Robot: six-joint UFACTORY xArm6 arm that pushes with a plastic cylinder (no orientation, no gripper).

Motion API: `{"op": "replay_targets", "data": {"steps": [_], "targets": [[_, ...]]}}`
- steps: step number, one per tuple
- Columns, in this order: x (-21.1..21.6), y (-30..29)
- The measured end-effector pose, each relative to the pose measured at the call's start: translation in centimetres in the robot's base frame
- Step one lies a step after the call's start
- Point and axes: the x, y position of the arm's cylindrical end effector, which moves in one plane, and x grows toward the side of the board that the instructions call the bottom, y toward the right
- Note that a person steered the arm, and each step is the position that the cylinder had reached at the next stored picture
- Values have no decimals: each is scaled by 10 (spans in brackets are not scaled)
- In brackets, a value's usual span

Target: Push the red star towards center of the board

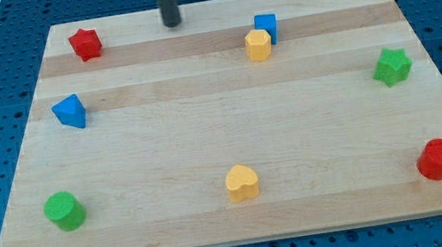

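My tip (pixel 171 24) touches nothing, right of the red star (pixel 85 44). Light, hard, probably slides easily; I'd push its upper-left points.

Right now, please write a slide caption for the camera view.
My tip near the board's top edge, right of the red star.

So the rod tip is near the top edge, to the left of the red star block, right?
Not quite. In the camera view my tip is near the wooden board's top edge, but to the right of the red star block, not left, and apart from it.
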Motion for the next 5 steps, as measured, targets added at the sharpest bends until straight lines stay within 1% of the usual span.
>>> {"op": "replay_targets", "data": {"steps": [2,3,4,5], "targets": [[-16,-116],[-23,-162],[-24,-176],[-8,-168]]}}
